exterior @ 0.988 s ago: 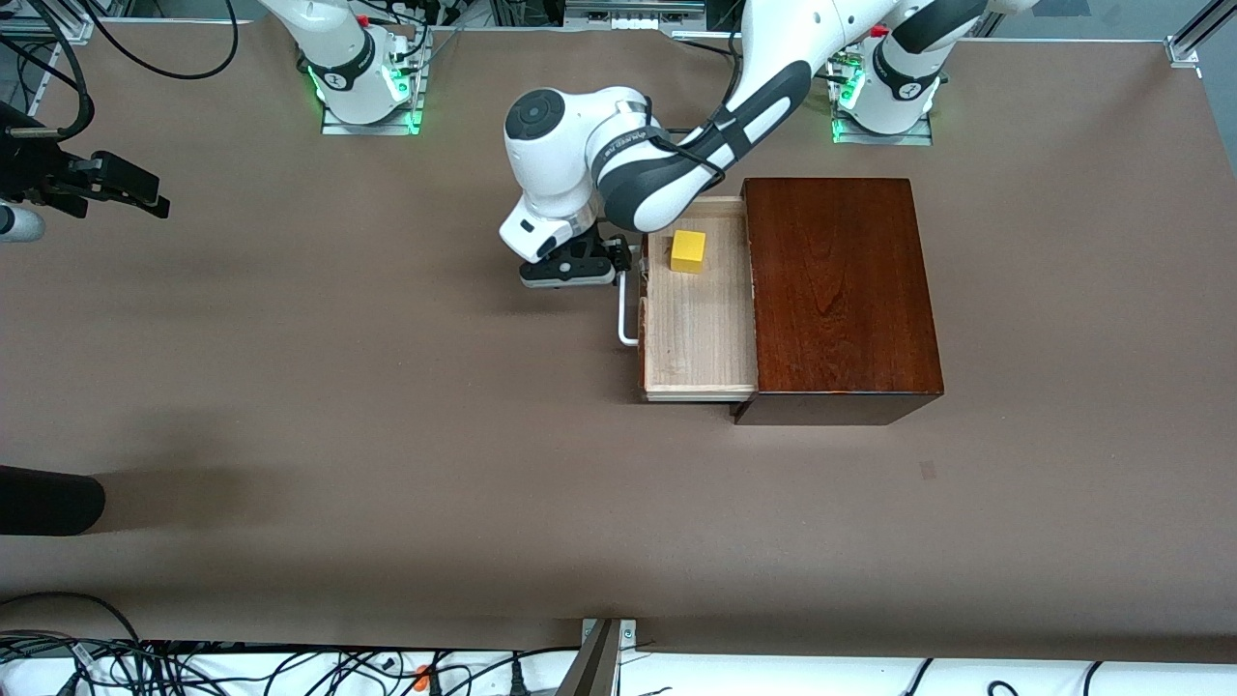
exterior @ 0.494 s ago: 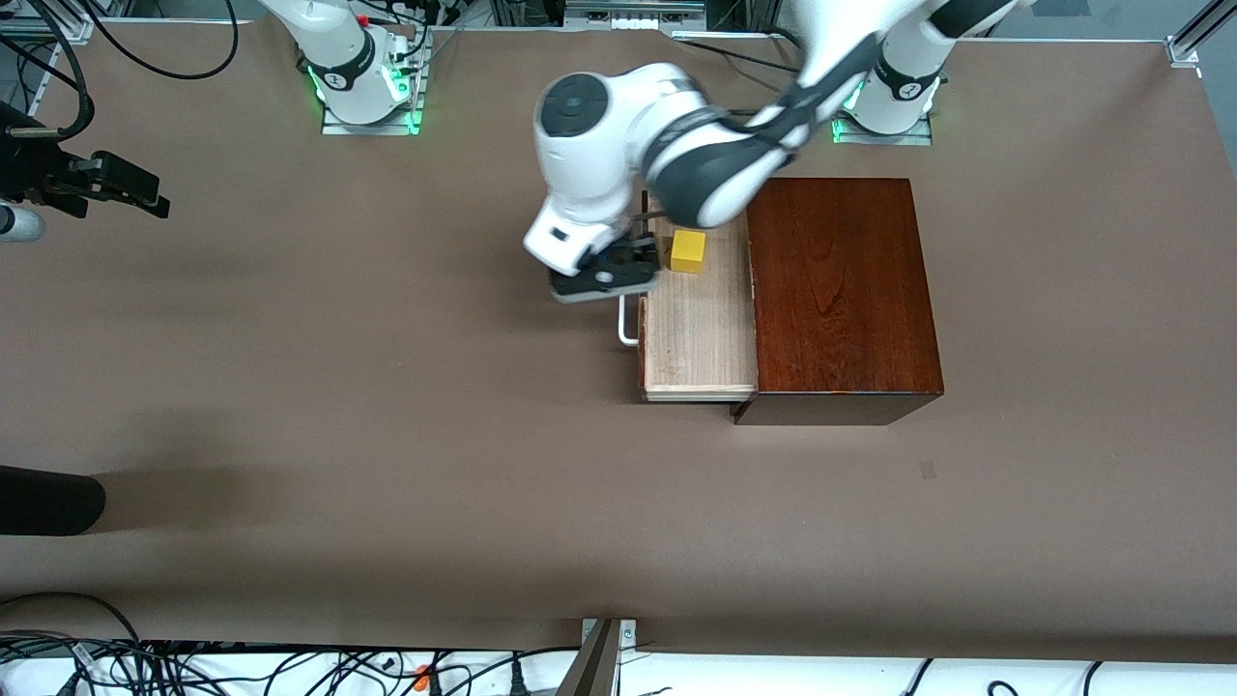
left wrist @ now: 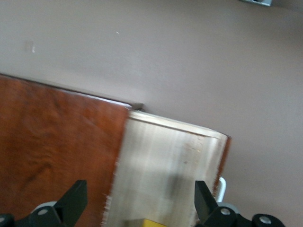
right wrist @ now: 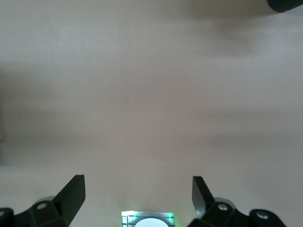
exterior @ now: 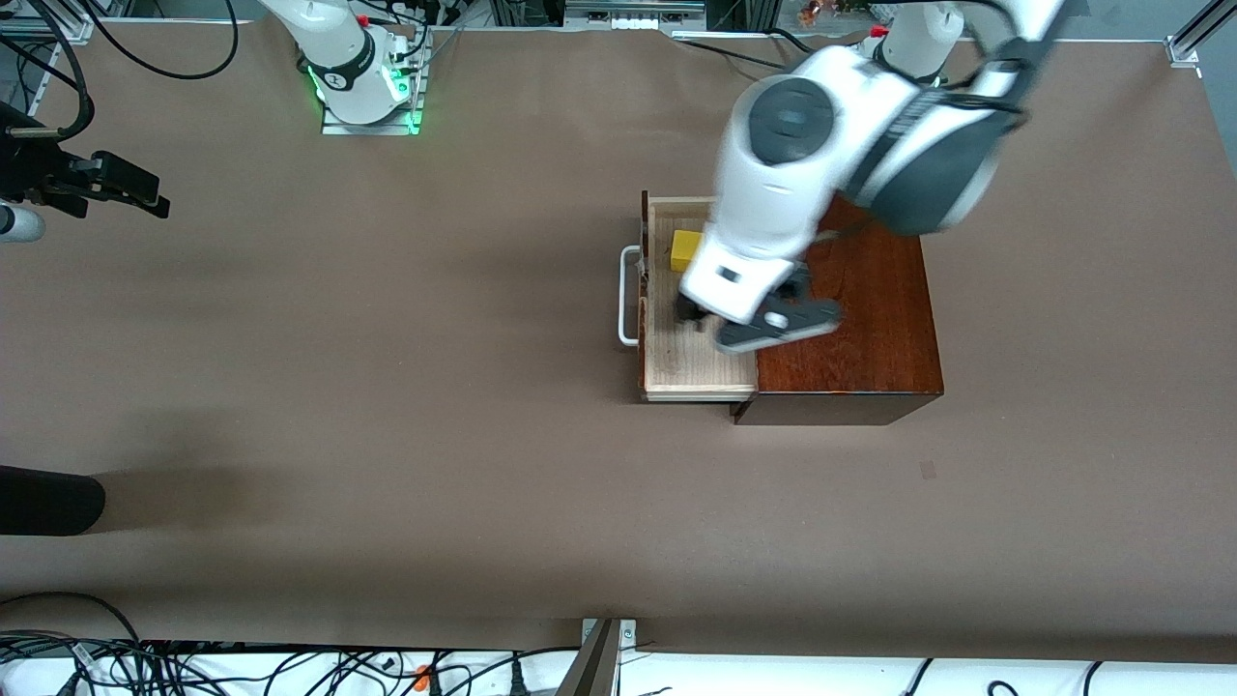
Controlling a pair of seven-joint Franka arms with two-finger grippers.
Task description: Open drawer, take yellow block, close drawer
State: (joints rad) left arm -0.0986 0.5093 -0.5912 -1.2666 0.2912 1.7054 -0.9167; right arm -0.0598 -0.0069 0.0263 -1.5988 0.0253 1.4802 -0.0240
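Note:
The drawer (exterior: pixel 698 360) stands pulled out of the mahogany box (exterior: pixel 860 338), its white handle (exterior: pixel 627 295) toward the right arm's end. The yellow block (exterior: pixel 684 248) sits in the tray at the corner farthest from the front camera, partly hidden by the left arm. My left gripper (exterior: pixel 739 311) hangs open and empty over the tray, where it meets the box. In the left wrist view the open left gripper (left wrist: pixel 139 208) spans the tray (left wrist: pixel 165 161), with the block's edge (left wrist: pixel 150 223) just showing. My right gripper (exterior: pixel 121 188) waits open over the table's right-arm end.
A black rounded object (exterior: pixel 48 501) lies at the table edge at the right arm's end. Cables (exterior: pixel 145 667) run along the front edge. The right wrist view shows bare brown table (right wrist: pixel 151 94) and the right arm's green-lit base (right wrist: pixel 147 220).
My left gripper has left the handle, risen, and swung over the open drawer toward the box. The drawer and block have not moved. The right arm has not moved.

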